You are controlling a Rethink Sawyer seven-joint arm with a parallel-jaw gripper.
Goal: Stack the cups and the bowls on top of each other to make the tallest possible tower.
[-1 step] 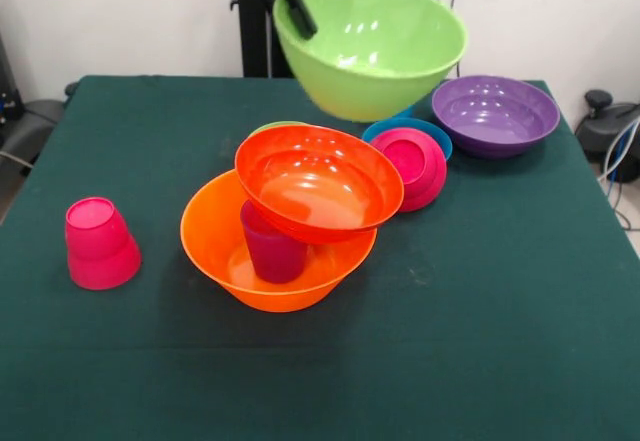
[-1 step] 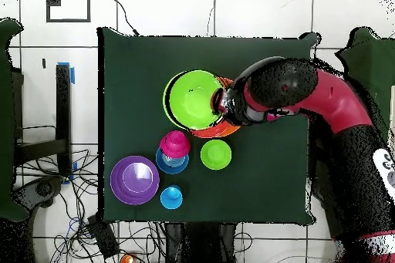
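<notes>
At the frame's top centre, the gripper (image 1: 296, 6), jaws clamped on the rim of the large lime green bowl (image 1: 372, 46), holds it tilted above the tower (image 1: 290, 223), presumably for stacking.

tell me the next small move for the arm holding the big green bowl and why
Probably lower the large lime green bowl onto the red-orange bowl. The end effector grips its rim in the air, and overhead it already hangs over the tower. The red-orange bowl sits tilted, so go gently.
</notes>
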